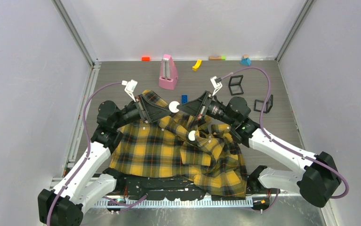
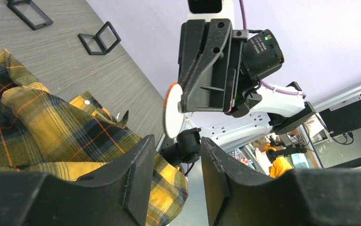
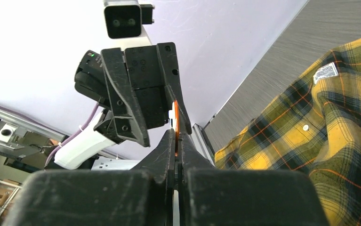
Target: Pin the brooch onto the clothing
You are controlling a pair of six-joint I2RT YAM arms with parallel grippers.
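Aloft above the table, the right gripper is pinched tight on the brooch. Its own wrist camera shows the piece edge-on, a thin orange-and-white sliver between the fingers. The left wrist camera shows the same piece as a pale round face with an orange rim.

The left gripper meets it nose to nose, its jaws parted and nothing between them. It is near the brooch but, as far as we can judge, not touching it.

Below both arms the shirt lies rumpled on the table, collar side turned up toward the right arm. The brooch hangs above the cloth, apart from it.

On the fabric just below the grippers sits a pale round piece. It is too small in the overhead view for us to say what it is.

We read this as the handling step before pinning — the brooch is lifted and presented between the two arms, and nothing is fastened yet. The next move likely calls for the free left gripper either to steady the brooch or to hold a fold of plaid taut. The right would then bring the pin side down squarely onto the cloth.

As for writing, a small white tag is sewn inside the shirt near a white button — its print is too fine to read. We can make out no brand name.
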